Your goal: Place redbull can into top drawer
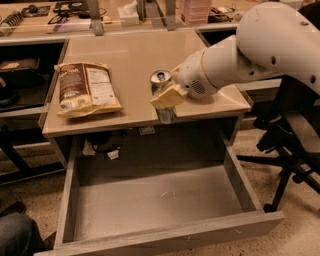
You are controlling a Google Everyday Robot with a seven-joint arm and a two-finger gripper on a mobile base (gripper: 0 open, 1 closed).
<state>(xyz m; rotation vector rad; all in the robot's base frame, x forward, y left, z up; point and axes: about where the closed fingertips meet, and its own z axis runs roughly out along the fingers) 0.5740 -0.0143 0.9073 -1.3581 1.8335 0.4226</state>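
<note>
The redbull can, slim and silvery with a pull-tab top, is upright in my gripper. The cream fingers are shut around its middle. The can hangs at the table's front edge, and its base shows in front of that edge, above the back of the top drawer. The top drawer is pulled wide open below, with a pale bare bottom and a plain front panel. My white arm reaches in from the right over the table's right side.
A brown chip bag lies on the left of the tan tabletop. A black chair base stands to the right of the drawer. Dark shelves are at the left. A tissue box and clutter sit behind.
</note>
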